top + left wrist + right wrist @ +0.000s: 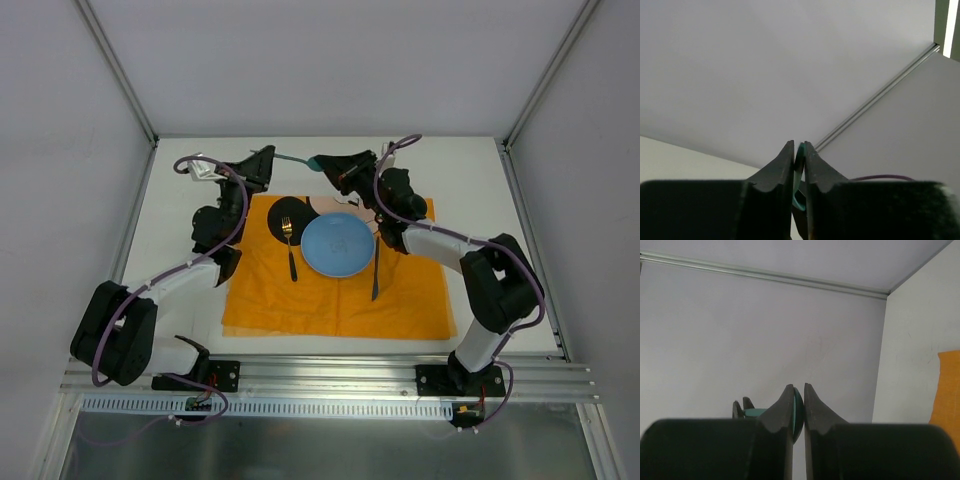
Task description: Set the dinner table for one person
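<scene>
A teal spoon point(295, 158) is held in the air over the back of the white dinner table point(175, 235), with a gripper at each end. My left gripper point(270, 153) is shut on its handle, seen as a teal strip between the jaws point(799, 167). My right gripper point(322, 163) is shut on its bowl point(798, 412). The left gripper's fingers point(742, 407) show beyond it in the right wrist view. A blue plate point(338, 244) lies on the orange placemat point(300, 300), with a fork point(289, 245) to its left and a dark knife point(376, 265) to its right.
Grey walls close in the back and both sides. An aluminium rail point(330, 375) runs along the near edge by the arm bases. The placemat's edge point(947, 390) shows at the right of the right wrist view. A purple cable point(395, 148) loops over the right wrist.
</scene>
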{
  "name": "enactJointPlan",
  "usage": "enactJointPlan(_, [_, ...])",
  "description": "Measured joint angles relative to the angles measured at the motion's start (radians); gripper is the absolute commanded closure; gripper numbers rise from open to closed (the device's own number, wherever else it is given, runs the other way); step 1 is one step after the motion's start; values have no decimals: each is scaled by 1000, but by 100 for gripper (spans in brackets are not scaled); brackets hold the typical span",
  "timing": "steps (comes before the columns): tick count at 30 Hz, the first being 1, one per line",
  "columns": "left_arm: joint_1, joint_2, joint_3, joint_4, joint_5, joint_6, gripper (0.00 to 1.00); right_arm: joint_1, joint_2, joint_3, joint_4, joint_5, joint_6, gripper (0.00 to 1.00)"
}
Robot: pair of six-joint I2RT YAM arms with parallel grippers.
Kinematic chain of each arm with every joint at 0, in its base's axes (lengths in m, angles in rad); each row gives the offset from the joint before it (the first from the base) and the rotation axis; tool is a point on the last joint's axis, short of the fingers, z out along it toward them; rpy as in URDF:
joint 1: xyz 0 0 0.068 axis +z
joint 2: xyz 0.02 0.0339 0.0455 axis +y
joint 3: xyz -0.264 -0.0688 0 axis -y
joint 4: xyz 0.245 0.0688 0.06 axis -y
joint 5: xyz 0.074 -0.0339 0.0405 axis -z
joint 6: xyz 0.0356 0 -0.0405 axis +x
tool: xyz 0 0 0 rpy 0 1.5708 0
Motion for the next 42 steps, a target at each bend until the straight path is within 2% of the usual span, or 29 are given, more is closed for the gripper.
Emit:
enactJointPlan(3, [-14,-3,-10,0,31,-36,38,-20,0,19,-24,3,-4,99])
enactJointPlan(4, [-23,-3,-13,0,55,-51,16,-30,0,25,-37,9,-8,99])
enactJointPlan(5, [-31,-3,-13,0,77,-61,6,-40,0,28,-44,14,-10,99])
enactJointPlan(6, [-36,-3,-13,0,97,-76,1,-50,0,29,-48,19,-13,99])
enactJointPlan(12, [3,-45,-13,0,212,-90,1,-88,-39,-16,-95,22,-37,99])
enactJointPlan(17, [144,-102,41,-22,339,-143,1,-91,-130,-80,-140,7,-77,99])
enactJointPlan(20, [267,-95,235,-218,501,-181,1,-95,-208,-105,-198,-19,-120,99])
enactJointPlan(23, [333,-6,506,-393,750,-205,1,-100,-298,-114,-282,-47,-175,99])
enactJointPlan(24, [343,55,615,-422,879,-232,1,-101,-339,-114,-325,-61,-207,99])
enactJointPlan(26, [344,155,733,-397,1069,-326,1,-102,-410,-114,-394,-81,-257,100])
enactJointPlan(30, [330,407,806,-138,1341,-711,1,-102,-536,-114,-555,-124,-370,100])
enactJointPlan(33, [304,584,801,-82,1456,-932,1,-102,-594,-116,-648,-148,-443,99])
enactJointPlan(37, [200,691,685,-83,1570,-1079,1,-102,-608,-115,-777,-193,-560,99])
enactJointPlan(39, [126,691,632,-67,1602,-1100,6,-103,-602,-108,-864,-211,-626,99])
enactJointPlan(42, [43,675,565,-29,1633,-1109,28,-103,-588,-93,-964,-235,-708,99])
